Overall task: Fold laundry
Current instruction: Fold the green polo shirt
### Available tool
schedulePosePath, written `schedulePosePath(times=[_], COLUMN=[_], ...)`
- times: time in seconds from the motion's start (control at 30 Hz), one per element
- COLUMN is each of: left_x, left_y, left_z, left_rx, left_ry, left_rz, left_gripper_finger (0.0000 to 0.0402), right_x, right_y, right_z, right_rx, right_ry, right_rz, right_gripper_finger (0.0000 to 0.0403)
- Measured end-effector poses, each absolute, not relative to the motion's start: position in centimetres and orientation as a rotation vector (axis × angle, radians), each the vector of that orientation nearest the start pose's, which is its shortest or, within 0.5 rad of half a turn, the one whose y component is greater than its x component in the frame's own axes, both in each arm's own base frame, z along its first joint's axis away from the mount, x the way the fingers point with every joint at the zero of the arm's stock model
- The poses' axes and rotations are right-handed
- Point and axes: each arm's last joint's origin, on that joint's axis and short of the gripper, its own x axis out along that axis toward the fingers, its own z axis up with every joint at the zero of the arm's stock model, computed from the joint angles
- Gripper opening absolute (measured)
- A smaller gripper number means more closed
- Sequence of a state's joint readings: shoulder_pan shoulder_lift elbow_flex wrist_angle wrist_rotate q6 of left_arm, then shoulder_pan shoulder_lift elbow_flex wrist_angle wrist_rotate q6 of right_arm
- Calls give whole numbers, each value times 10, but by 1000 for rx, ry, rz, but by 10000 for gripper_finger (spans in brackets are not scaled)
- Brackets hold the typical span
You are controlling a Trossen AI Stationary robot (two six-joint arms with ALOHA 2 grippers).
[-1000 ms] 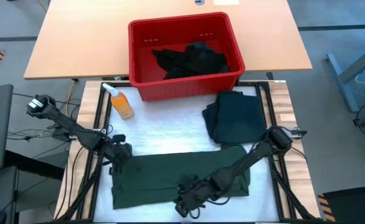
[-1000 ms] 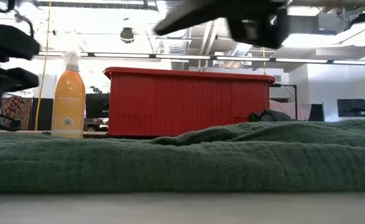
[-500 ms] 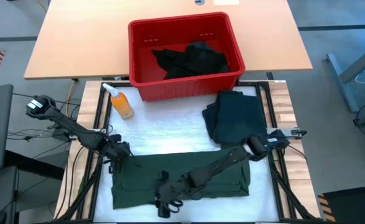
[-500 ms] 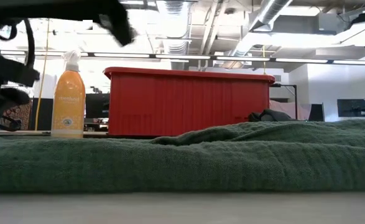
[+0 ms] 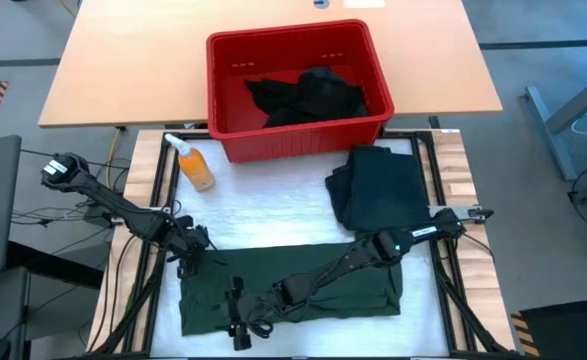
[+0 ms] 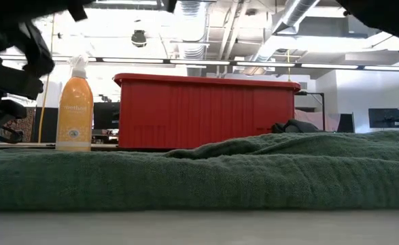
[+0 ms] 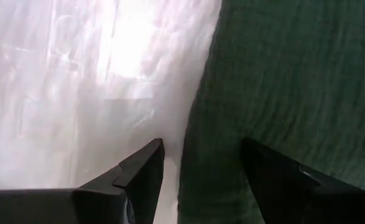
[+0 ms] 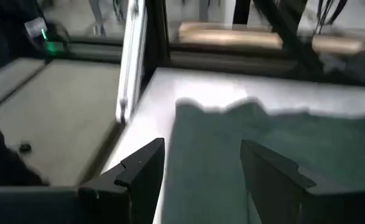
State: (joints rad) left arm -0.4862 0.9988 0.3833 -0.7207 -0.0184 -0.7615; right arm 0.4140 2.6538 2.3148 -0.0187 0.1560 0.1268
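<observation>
Mid-fold: both end effectors, left (image 5: 195,243) and right (image 5: 238,325), hover spread over the green shirt (image 5: 303,285) at the bench's near edge; next, regrasp its left end.

One dark green shirt (image 5: 303,285) is seen spread flat on the table, one darker folded garment (image 5: 381,188) is laid beside it, and one heap of black laundry (image 5: 308,95) is counted in the bin. One red bin (image 5: 228,75) and one orange spray bottle (image 5: 193,163) are counted. Two grippers are tallied: the left gripper (image 5: 191,250) and the right gripper (image 5: 239,322).
</observation>
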Motion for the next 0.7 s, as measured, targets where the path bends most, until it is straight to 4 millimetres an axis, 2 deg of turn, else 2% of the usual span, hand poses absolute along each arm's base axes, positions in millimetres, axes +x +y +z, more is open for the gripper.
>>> schedulePosePath(times=[0.1, 0.27, 0.47, 0.7], left_x=[119, 119, 120, 120], left_y=[-62, -63, -63, -63], left_z=[139, 139, 139, 139], left_rx=[-278, -252, -223, -232], left_ry=[1355, 1357, 1344, 1342], left_rz=[90, 64, 34, 41], left_gripper_finger=[210, 210, 210, 210], right_x=[543, 537, 527, 529], right_y=[242, 257, 272, 259], right_z=[172, 149, 142, 137], right_rx=[19, 80, 61, 43], right_ry=[345, 412, 446, 508], right_rz=[232, 247, 124, 85], right_gripper_finger=[240, 240, 240, 238])
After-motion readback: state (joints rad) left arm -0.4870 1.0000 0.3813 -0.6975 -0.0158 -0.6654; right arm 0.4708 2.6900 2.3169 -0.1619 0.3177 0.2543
